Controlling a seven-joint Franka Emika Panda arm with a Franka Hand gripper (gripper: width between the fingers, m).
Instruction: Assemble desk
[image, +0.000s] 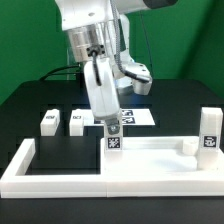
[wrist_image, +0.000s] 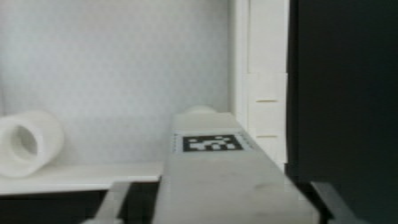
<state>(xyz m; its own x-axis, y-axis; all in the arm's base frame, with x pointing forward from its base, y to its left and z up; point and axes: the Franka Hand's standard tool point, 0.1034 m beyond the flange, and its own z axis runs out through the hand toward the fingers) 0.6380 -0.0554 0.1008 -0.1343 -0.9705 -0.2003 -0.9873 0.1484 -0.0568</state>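
Observation:
My gripper (image: 109, 120) is shut on a white block leg (image: 113, 137) with a black-and-white tag and holds it upright over the far left part of the white rimmed tabletop (image: 155, 158). In the wrist view the leg (wrist_image: 221, 170) sits between my two fingers (wrist_image: 125, 200), above the tabletop (wrist_image: 125, 70) near its rim; a round socket (wrist_image: 25, 146) lies beside it. Another tagged leg (image: 207, 130) stands at the tabletop's near right corner. Two more legs (image: 48, 121) (image: 77, 121) lie on the black table at the exterior view's left.
The low white angular fence (image: 20, 165) runs along the front and left. The marker board (image: 138, 117) lies behind the gripper. A green wall is at the back.

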